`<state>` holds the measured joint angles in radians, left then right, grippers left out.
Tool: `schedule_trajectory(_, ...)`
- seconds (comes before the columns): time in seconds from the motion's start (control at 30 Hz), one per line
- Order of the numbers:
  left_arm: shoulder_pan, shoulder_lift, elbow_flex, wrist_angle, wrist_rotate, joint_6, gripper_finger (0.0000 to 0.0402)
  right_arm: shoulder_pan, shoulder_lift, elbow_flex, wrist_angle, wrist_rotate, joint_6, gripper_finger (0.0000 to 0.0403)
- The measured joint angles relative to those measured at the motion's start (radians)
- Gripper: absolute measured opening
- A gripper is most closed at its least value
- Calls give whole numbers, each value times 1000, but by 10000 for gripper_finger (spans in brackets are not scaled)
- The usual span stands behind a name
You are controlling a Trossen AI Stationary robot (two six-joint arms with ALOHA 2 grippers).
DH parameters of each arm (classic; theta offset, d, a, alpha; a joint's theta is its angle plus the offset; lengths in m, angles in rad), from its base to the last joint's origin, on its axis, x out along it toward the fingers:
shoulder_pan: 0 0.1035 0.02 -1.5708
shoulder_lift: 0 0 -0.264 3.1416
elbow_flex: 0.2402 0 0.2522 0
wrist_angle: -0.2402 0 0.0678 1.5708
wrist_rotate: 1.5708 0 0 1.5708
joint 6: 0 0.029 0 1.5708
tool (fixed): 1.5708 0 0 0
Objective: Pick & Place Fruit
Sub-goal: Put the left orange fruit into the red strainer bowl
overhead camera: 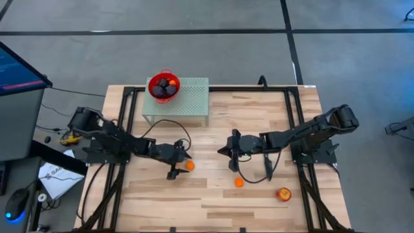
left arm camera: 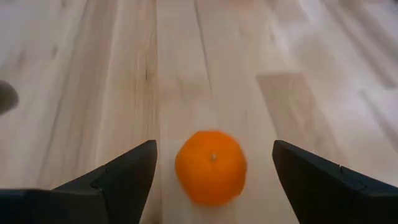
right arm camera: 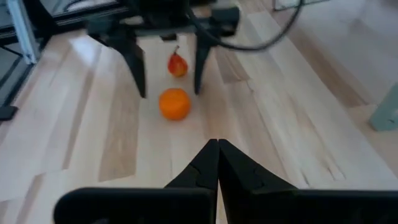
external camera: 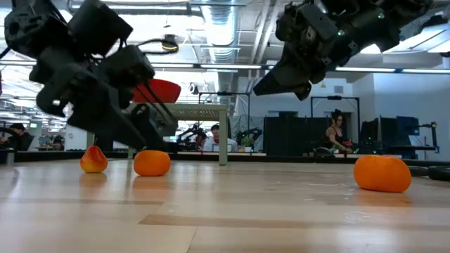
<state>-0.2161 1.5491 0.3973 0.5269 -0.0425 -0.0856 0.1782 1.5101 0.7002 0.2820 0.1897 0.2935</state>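
1. From above, the left gripper (overhead camera: 184, 163) sits low over the wooden table (overhead camera: 220, 200), its fingers spread to either side of an orange fruit (overhead camera: 190, 166) without touching it.
2. Its wrist camera alone confirms the gap: the fruit (left arm camera: 211, 166) lies between both dark fingers (left arm camera: 124, 174), clear on each side.
3. The right gripper (overhead camera: 229, 152) hovers mid-table, fingers pressed together, holding nothing; its wrist view shows the tips (right arm camera: 217, 163) meeting.
4. The overhead view shows the red bowl (overhead camera: 163, 86) of dark plums on the green stand (overhead camera: 187, 97) at the far edge.
5. A second orange (overhead camera: 239, 182) and a red-yellow apple (overhead camera: 283, 193) lie near the right side.
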Motion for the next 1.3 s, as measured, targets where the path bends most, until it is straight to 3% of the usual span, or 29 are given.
schedule_trajectory(0.3,0,95,2,68,6,0,305,15,0,0,0,48,-1,3)
schedule_trajectory(1.0,0,109,2,103,6,-1,189,3,1,0,0,49,-4,4)
schedule_trajectory(1.13,1,43,3,101,5,-23,192,3,1,0,0,49,-4,4)
schedule_trajectory(1.3,40,-158,13,89,-11,-37,201,3,1,0,0,49,-4,4)
